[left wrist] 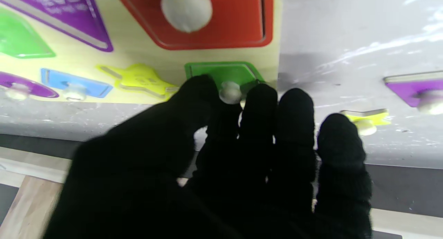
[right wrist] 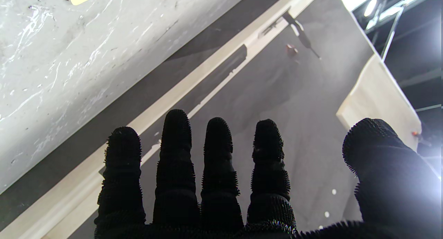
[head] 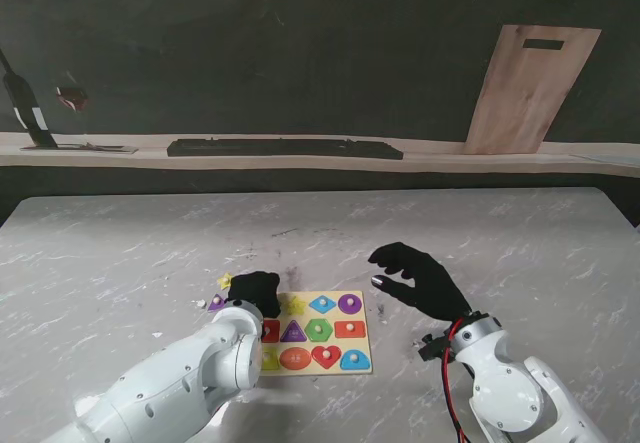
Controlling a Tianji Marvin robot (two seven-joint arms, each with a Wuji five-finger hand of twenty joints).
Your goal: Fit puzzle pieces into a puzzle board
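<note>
Left hand (head: 254, 290): I see it palm-down at the puzzle board's (head: 362, 362) far-left corner, fingers pinched on the green piece's (left wrist: 221, 73) white knob. Right hand (head: 420, 278): raised right of board, fingers spread, empty.

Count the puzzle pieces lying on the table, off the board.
2. A purple piece and, farther from me, a yellow piece lie on the table just left of the puzzle board, beside the left robot hand. That hand may hide others.
</note>
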